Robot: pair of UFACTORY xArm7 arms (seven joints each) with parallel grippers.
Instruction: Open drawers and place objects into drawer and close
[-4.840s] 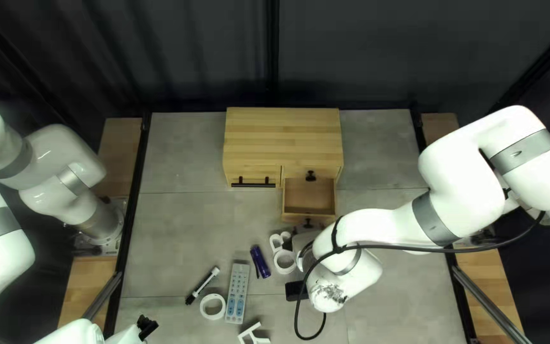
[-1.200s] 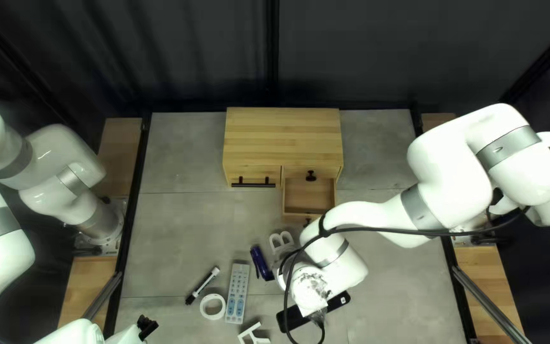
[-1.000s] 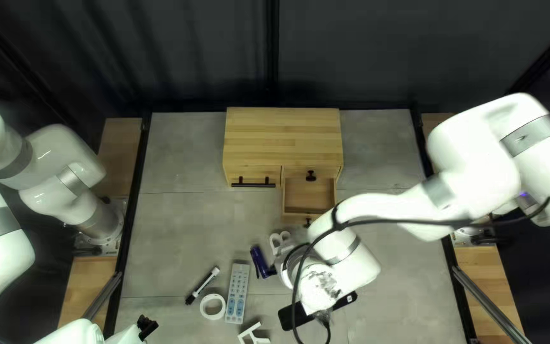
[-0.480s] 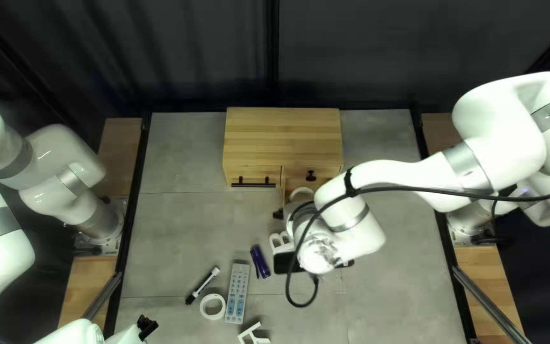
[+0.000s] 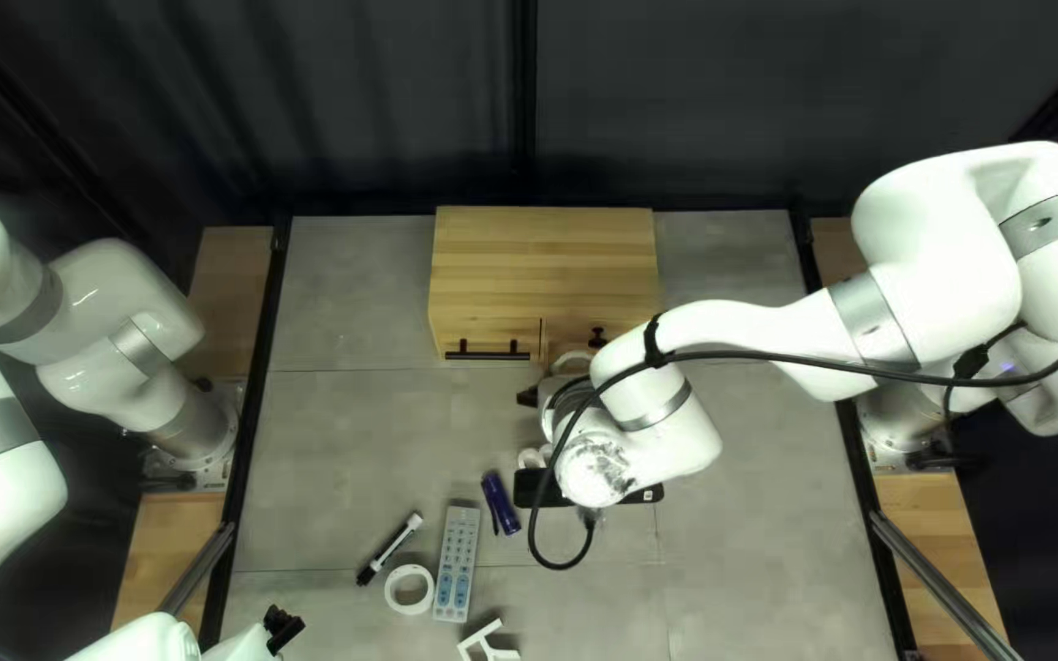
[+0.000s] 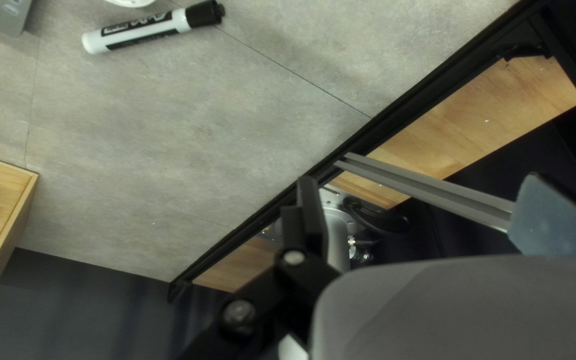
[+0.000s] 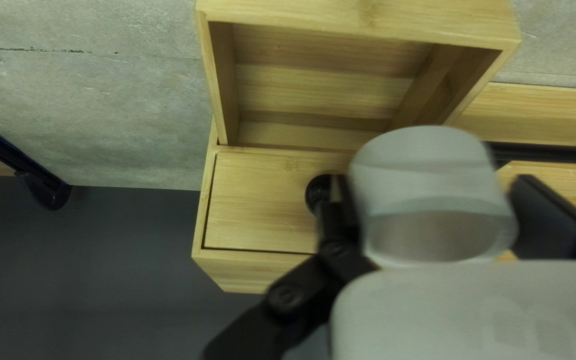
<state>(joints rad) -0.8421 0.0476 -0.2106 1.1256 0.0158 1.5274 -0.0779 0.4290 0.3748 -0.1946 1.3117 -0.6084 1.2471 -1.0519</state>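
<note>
My right gripper [image 5: 529, 398] is by the cabinet [image 5: 541, 263], partly hidden by its own arm. In the right wrist view this gripper [image 7: 435, 203] is shut on a white tape roll [image 7: 435, 180]. The roll hangs over the edge between a pulled-out, bare-bottomed drawer [image 7: 328, 83] and a shut drawer front [image 7: 255, 200] with a round black knob. My left gripper [image 5: 283, 628] is at the bottom of the top left view; in its wrist view this gripper [image 6: 431, 207] stands open with nothing between its fingers.
On the table lie a marker [image 5: 391, 547], another white roll [image 5: 409, 589], a remote [image 5: 457, 563], a purple object [image 5: 501, 503] and a white bracket-like piece [image 5: 489, 642]. White letter-like pieces [image 5: 533, 458] are partly under my right arm. A black bar handle [image 5: 487, 355] crosses the cabinet's left side.
My right arm has moved up the top left view toward the cabinet, carrying the roll, and then slightly left. It now covers most of the pulled-out drawer. The left arm has stayed still.
</note>
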